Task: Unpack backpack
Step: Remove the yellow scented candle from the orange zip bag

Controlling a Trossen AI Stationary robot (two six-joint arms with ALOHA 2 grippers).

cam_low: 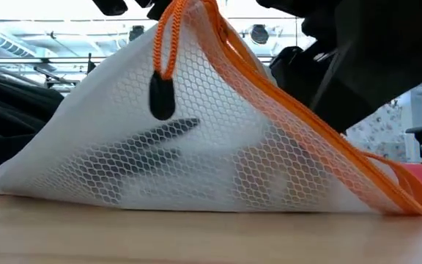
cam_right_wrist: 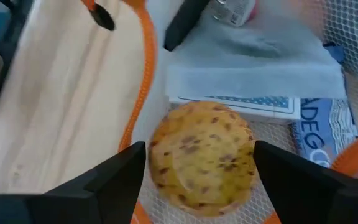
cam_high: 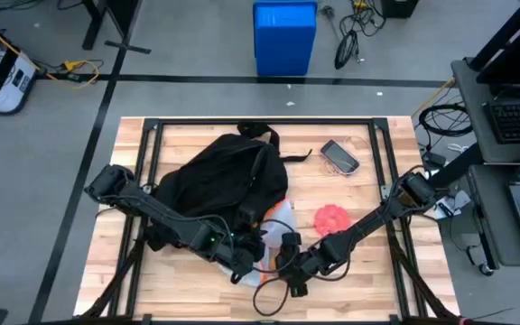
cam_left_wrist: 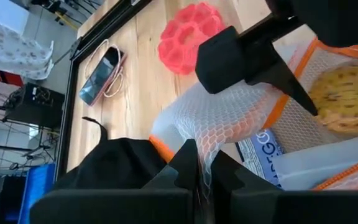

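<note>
the backpack (cam_high: pixel 219 176) lies slumped on the wooden tabletop (cam_high: pixel 359 194), left of centre, with a white mesh pouch (cam_high: pixel 273 236) trimmed in orange touching its near edge. the left hand (cam_left_wrist: pixel 205 177) is pinched narrow on a fold of the pouch's mesh, lifting it into a tent shape in the low view, where an orange zipper cord with a black pull (cam_low: pixel 162 99) hangs down. the right hand (cam_right_wrist: pixel 201 174) is spread wide around a round speckled cookie (cam_right_wrist: pixel 202 155) inside the pouch, beside a blue-printed packet (cam_right_wrist: pixel 319 134) and a pale folded cloth (cam_right_wrist: pixel 253 62). a pink round object (cam_high: pixel 334 218) and a phone (cam_high: pixel 339 156) lie on the bare wood to the right of the backpack.
</note>
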